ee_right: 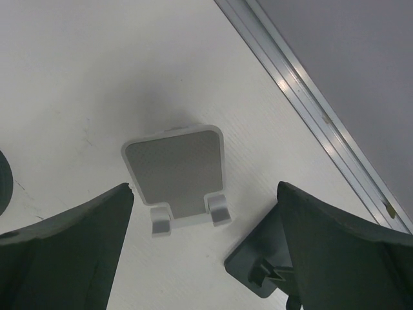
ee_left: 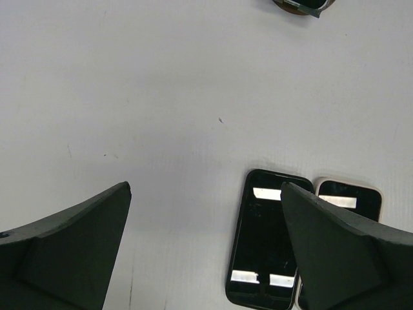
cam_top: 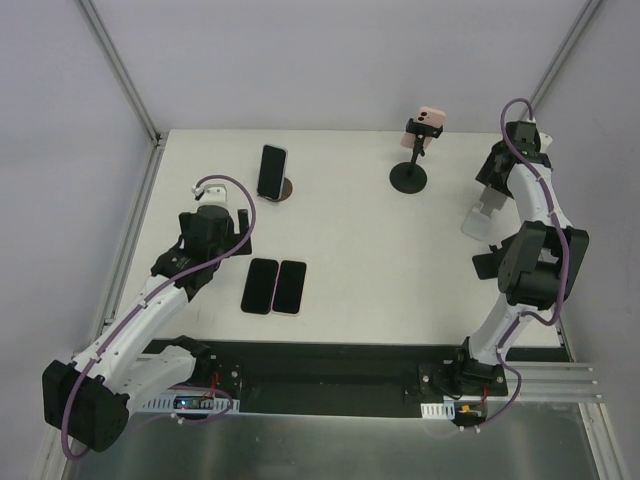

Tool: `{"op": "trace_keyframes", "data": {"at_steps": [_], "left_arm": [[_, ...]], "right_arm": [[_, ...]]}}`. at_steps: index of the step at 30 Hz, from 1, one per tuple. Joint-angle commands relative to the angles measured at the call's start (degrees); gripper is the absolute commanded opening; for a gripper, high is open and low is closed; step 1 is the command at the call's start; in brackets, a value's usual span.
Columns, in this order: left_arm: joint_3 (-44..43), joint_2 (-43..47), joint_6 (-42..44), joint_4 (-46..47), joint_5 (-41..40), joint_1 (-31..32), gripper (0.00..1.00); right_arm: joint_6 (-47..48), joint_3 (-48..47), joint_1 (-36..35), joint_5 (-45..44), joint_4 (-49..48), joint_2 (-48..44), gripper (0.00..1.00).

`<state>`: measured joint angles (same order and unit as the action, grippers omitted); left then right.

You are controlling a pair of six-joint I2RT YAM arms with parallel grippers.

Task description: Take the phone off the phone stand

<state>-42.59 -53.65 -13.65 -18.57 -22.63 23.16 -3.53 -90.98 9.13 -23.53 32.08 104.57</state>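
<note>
A dark phone [cam_top: 272,170] leans on a small round brown stand [cam_top: 286,190] at the back left; the stand's edge also shows in the left wrist view [ee_left: 303,5]. A pink phone [cam_top: 428,122] is clamped in a black tripod stand [cam_top: 409,177] at the back middle. My left gripper [cam_top: 232,238] is open and empty over bare table, between the brown stand and two flat phones; its jaws stand wide apart in the left wrist view [ee_left: 205,194]. My right gripper [cam_top: 492,185] is open and empty above an empty white stand [ee_right: 177,174].
Two phones lie flat side by side near the front, a black one [cam_top: 260,285] [ee_left: 268,239] and a pale-cased one [cam_top: 290,287] [ee_left: 345,197]. The white stand [cam_top: 480,218] and an empty black stand [cam_top: 487,265] [ee_right: 258,268] sit at the right edge, by the metal rail [ee_right: 310,97].
</note>
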Motion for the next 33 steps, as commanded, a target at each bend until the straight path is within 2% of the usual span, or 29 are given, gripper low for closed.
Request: {"op": "trace_keyframes", "data": {"at_steps": [1, 14, 18, 22, 30, 33], "left_arm": [[0.4, 0.74, 0.64, 1.78, -0.83, -0.75, 0.99], [0.4, 0.04, 2.4, 2.13, -1.45, -0.75, 0.99], [0.4, -0.32, 2.93, 2.39, -0.75, -0.75, 0.99], [0.14, -0.58, 3.19, 2.92, 0.31, -0.75, 0.99], [0.31, 0.21, 3.54, 3.54, 0.57, -0.75, 0.99], [0.4, 0.47, 3.72, 3.63, 0.66, -0.75, 0.99]], "right_arm": [[-0.78, -0.6, 0.81, 4.36, -5.09, 1.07, 0.96], [-1.74, -0.78, 1.16, 4.37, -6.67, 5.91, 0.99], [-2.62, 1.32, 1.16, 3.67, -8.07, 4.07, 0.84], [-3.94, 4.4, 1.25, 1.21, -8.78, 1.69, 0.54], [-11.13, 10.29, 1.25, -5.56, -7.65, -4.99, 0.4], [-14.82, 10.47, 1.25, -8.63, -3.7, -5.96, 0.39]]}}
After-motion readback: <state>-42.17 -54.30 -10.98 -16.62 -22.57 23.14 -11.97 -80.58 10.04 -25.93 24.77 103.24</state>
